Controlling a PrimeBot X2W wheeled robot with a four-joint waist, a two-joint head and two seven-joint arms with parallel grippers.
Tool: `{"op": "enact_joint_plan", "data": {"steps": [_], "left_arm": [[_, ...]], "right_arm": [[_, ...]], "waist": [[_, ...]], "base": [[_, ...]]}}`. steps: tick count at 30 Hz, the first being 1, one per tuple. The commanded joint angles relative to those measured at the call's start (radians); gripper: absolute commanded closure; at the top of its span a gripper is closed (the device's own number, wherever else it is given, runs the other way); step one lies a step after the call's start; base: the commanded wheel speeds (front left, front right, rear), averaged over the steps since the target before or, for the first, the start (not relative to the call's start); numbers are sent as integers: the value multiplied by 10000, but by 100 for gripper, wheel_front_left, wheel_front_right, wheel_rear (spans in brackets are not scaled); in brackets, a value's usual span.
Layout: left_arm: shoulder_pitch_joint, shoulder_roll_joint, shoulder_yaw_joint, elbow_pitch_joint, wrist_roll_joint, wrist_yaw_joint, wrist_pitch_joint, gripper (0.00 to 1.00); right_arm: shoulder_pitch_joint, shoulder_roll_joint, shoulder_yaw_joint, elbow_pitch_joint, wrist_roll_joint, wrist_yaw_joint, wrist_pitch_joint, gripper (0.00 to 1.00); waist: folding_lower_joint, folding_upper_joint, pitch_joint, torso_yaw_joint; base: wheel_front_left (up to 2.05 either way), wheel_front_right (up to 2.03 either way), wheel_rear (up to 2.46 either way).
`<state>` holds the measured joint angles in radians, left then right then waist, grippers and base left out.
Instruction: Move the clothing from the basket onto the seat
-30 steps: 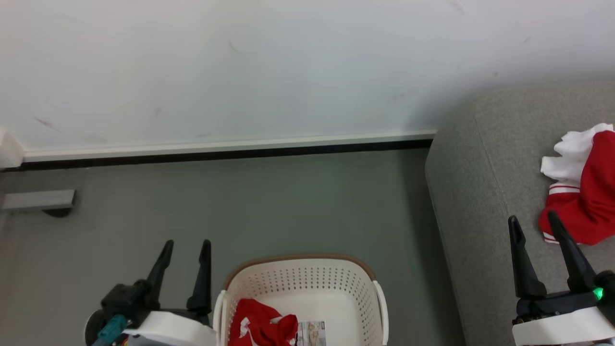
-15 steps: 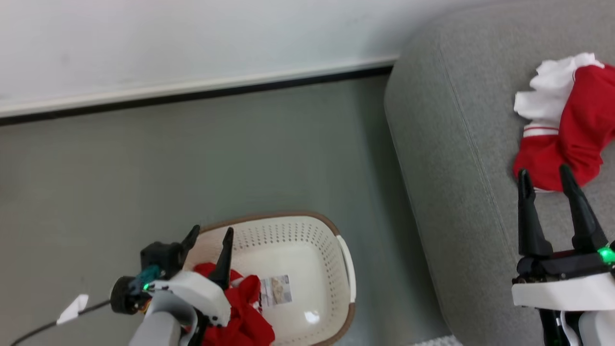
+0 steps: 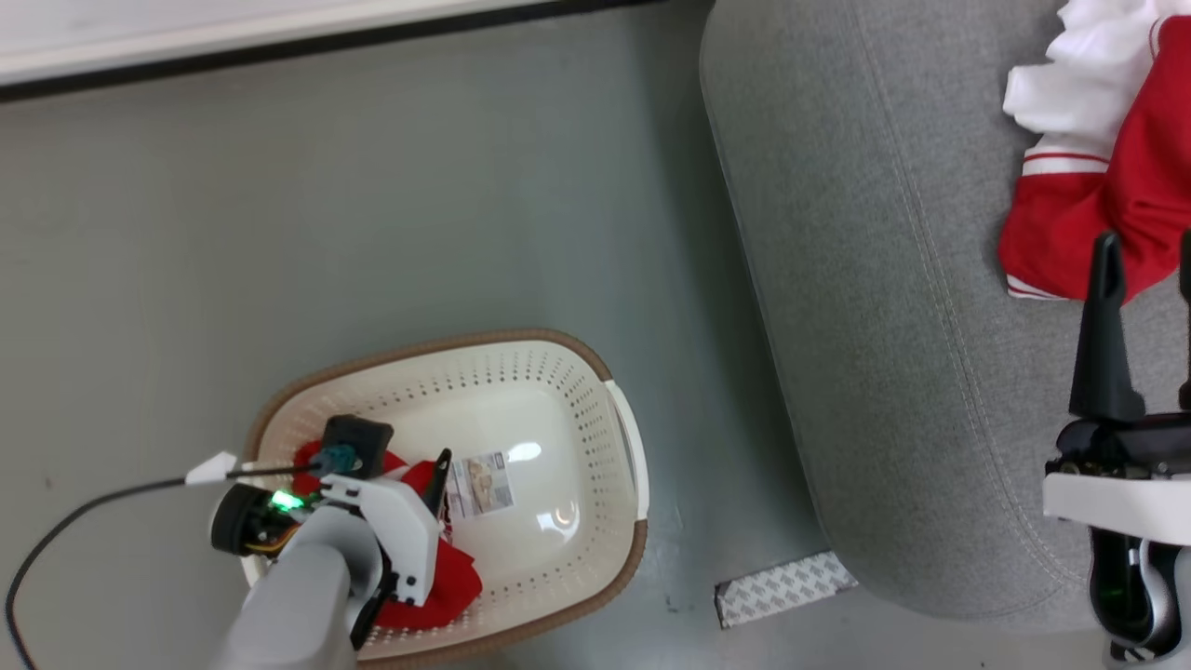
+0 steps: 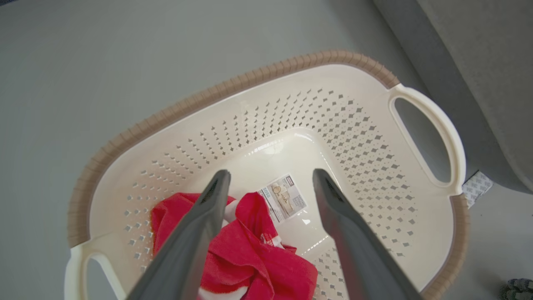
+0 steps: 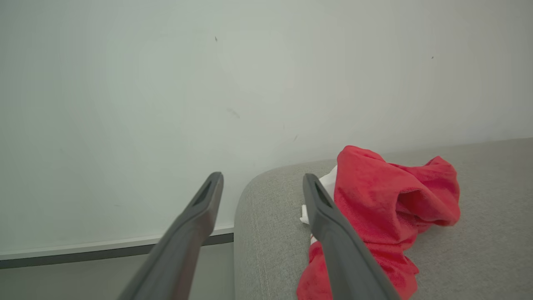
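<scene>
Position of the work: one red garment lay crumpled on the floor of the laundry basket, at the end farther from the sofa seat. A second red garment with white lining lay on the seat.

Left gripper: fingers spread, empty, held above the basket interior and pointing down into it. No contact with the cloth was visible.

Right gripper: fingers spread, empty, held over the seat just beside the garment lying there and well apart from the basket. The left arm was therefore the nearer arm for the pick.

Governing relation: in the left wrist view the heap was not centred in the gap between the fingers. It lay toward the left-hand finger and back toward the wrist. That finger crossed over the cloth, while the other finger stood over bare basket floor, beside the printed label. The long axis of the heap ran diagonally, from the perforated side wall toward the middle of the floor.

Assessment: the next move probably called for a descent combined with a small shift toward the cloth side, so that both fingers would straddle the heap. A straight descent risked catching only the edge fold.
</scene>
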<state>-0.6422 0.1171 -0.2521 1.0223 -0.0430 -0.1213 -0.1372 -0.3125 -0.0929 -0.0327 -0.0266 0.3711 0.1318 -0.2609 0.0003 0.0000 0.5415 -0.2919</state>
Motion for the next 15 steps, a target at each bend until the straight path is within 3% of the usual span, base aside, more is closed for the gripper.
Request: {"op": "enact_joint_plan", "data": {"steps": [1, 15], "left_arm": [[-242, 110, -81, 236, 190, 22, 129, 0], [-1715, 316, -1852, 2342, 1254, -88, 1857, 0]], "right_arm": [[-201, 36, -72, -59, 83, -22, -26, 0], [-868, 270, -191, -432, 279, -22, -26, 0]], "waist": [[-3, 0, 355, -158], [-3, 0, 1818, -676]], "base": [[0, 0, 0], [0, 0, 0]]}}
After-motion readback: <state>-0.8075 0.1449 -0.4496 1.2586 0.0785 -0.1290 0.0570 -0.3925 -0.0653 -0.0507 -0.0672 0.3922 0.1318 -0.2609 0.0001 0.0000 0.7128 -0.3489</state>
